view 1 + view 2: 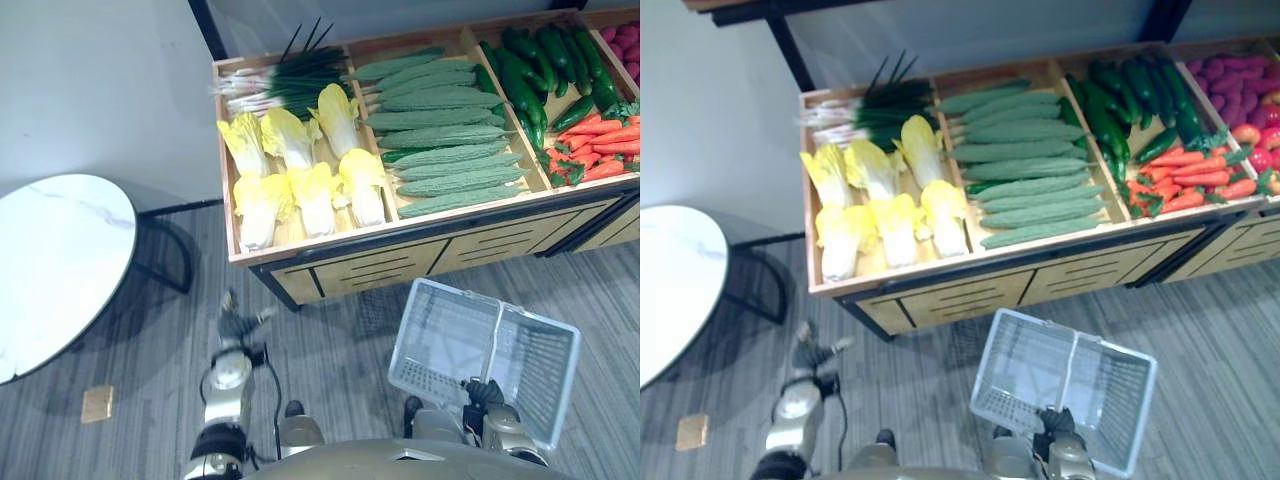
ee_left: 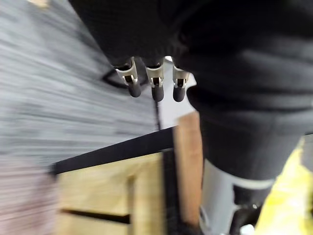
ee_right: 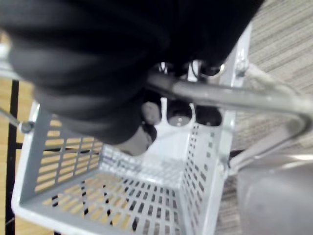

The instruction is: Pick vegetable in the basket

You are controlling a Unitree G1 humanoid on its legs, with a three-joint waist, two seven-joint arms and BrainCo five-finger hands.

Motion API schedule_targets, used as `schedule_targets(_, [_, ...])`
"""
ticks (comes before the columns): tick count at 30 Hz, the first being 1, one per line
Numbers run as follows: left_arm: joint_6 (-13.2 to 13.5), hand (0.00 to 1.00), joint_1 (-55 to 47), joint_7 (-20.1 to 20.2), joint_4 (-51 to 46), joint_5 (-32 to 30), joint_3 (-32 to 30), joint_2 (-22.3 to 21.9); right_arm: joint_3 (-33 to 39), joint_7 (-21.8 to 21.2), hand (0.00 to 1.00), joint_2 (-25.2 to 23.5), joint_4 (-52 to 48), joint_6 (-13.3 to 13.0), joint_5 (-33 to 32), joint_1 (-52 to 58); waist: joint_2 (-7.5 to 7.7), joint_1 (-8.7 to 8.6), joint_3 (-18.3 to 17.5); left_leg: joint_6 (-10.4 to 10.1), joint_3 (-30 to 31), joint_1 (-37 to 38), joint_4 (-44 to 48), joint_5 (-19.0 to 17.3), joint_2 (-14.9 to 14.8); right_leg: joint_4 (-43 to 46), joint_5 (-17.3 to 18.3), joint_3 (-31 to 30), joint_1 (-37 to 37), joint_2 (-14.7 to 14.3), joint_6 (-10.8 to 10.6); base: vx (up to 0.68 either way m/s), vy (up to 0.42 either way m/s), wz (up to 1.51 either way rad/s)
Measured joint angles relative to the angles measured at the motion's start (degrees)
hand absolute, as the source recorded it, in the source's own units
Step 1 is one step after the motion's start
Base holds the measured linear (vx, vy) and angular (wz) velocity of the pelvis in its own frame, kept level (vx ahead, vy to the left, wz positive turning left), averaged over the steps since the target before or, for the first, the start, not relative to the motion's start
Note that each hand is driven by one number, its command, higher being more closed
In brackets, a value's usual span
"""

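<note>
A round white table (image 1: 55,265) stands at the far left, with a small tan square (image 1: 97,403) on the grey floor near it. The left hand (image 1: 238,322) hangs low in front of the left corner of the wooden stand (image 1: 330,262), its fingers (image 2: 155,84) straight and loose, holding nothing.

The vegetables lie in the stand's compartments. The leftmost holds green onions (image 1: 285,85) at the back and pale yellow cabbages (image 1: 300,170) in front. The next holds long bumpy green gourds (image 1: 440,130). Beyond them are dark cucumbers (image 1: 540,65) with red-orange carrots (image 1: 600,145) in front, then purple vegetables (image 1: 1230,80) at the far right.

A pale plastic basket (image 1: 450,330) hangs in front of the stand, below the gourds. The right hand (image 1: 487,392) has its fingers curled round the basket's metal handle (image 3: 234,98).
</note>
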State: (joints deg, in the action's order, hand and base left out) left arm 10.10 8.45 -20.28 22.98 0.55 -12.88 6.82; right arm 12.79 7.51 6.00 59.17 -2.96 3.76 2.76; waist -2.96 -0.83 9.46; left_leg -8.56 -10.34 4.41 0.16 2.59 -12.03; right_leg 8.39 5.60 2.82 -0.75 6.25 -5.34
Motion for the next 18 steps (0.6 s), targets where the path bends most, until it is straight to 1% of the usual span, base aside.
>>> schedule_targets(1, [0.3, 0.00, 2.5, -1.5, -3.4, 0.0, 0.0, 0.7, 0.1, 0.1, 1.00, 0.2, 0.0, 0.1, 0.7, 0.7, -0.08, -0.47, -0.1, 0.0, -0.1, 0.3, -1.2, 0.0, 0.1, -1.9, -1.3, 0.5, 0.8, 0.0, -0.3, -0.08, 0.062, 0.09])
schedule_targets(4, [0.7, 0.00, 5.1, -2.8, -8.3, -0.1, 0.3, 1.9, 0.5, 0.1, 1.00, 0.1, -1.3, 0.0, 1.2, 2.6, -0.20, -1.47, -0.2, 0.0, -0.2, 0.8, -2.9, 0.0, 0.3, -4.6, -3.1, 1.2, 2.3, 0.1, -0.8, -0.09, 0.066, 0.15])
schedule_targets(6, [0.9, 0.00, 7.3, -3.3, -9.7, -2.5, 1.1, 4.6, 0.6, 0.0, 1.00, 0.1, -2.4, 0.0, 2.1, 3.5, -0.56, -1.78, -0.4, 0.7, -1.2, 0.9, -4.0, -0.5, 0.4, -6.7, -5.0, 0.9, 2.5, 0.1, -1.1, -0.16, 0.077, -0.07])
schedule_targets(8, [0.9, 0.00, 7.9, -3.6, -11.1, -4.6, 2.6, 5.7, 0.6, 0.0, 1.00, 0.0, -3.1, 0.0, 2.1, 4.5, -0.52, -1.79, -0.5, 1.0, -2.2, 1.2, -4.0, -0.7, 0.8, -8.8, -6.5, 0.1, 3.3, 0.4, -1.3, -0.12, 0.040, -0.17])
schedule_targets(11, [0.6, 0.00, 8.2, -3.4, -11.1, -6.9, 4.6, 6.5, 0.6, -0.1, 1.00, 0.2, -3.2, 0.0, 2.1, 5.0, -1.03, -1.97, -1.0, 1.3, -4.3, 1.7, -4.1, -1.1, 1.0, -10.3, -7.7, -1.1, 3.3, 0.6, -1.1, -0.10, 0.024, -0.31])
schedule_targets(12, [0.1, 0.00, 8.7, -3.2, -10.9, -7.5, 6.4, 7.4, 0.6, -0.1, 1.00, 0.4, -3.2, 0.0, 2.1, 5.0, -1.27, -2.21, -1.1, 1.1, -5.0, 1.7, -4.1, -1.3, 1.1, -10.9, -8.1, -1.9, 3.1, 0.6, -1.4, -0.11, 0.015, -0.27])
schedule_targets(13, [0.0, 0.00, 9.7, -2.4, -10.3, -9.4, 8.6, 7.6, 0.7, -0.2, 1.00, 0.5, -3.2, 0.0, 2.1, 5.0, -1.41, -2.87, -1.1, 0.9, -5.1, 1.6, -4.1, -1.3, 1.2, -11.3, -8.4, -2.1, 3.0, 0.6, -1.6, -0.08, 0.005, -0.20])
schedule_targets(14, [-0.2, 0.00, 10.6, -2.2, -9.7, -9.7, 9.9, 7.6, 0.7, -0.2, 1.00, 0.5, -3.3, -0.1, 2.1, 5.0, -1.45, -3.05, -1.1, 0.9, -5.2, 1.6, -4.2, -1.3, 1.2, -11.4, -8.4, -2.2, 2.9, 0.6, -1.6, -0.07, 0.001, -0.16])
schedule_targets(15, [-0.6, 0.00, 12.8, -1.6, -7.6, -11.3, 12.1, 7.6, 0.9, -0.4, 1.00, 0.5, -3.6, 0.0, 2.1, 5.0, -1.53, -3.09, -1.1, 0.9, -5.9, 1.6, -4.3, -1.3, 1.1, -11.3, -8.5, -2.7, 2.1, 0.5, -1.6, -0.08, 0.001, -0.25])
schedule_targets(17, [-1.2, 0.00, 16.3, -0.7, -3.1, -13.1, 14.2, 7.6, 1.3, -0.6, 1.00, 0.7, -4.8, 0.0, 2.1, 4.9, -1.82, -3.42, -0.8, 0.8, -7.3, 0.9, -4.8, -1.2, 1.1, -11.2, -8.5, -3.7, 0.7, 0.4, -1.7, -0.06, 0.007, -0.37])
schedule_targets(18, [-2.1, 0.00, 19.1, -0.5, -0.5, -14.4, 15.0, 7.7, 1.3, -0.6, 1.00, 0.9, -4.9, -0.2, 2.1, 4.2, -2.07, -3.61, -0.6, 0.6, -8.0, 0.2, -5.1, -0.5, 1.5, -10.4, -9.6, -4.8, -1.5, 0.6, -1.7, 0.00, 0.013, -0.41])
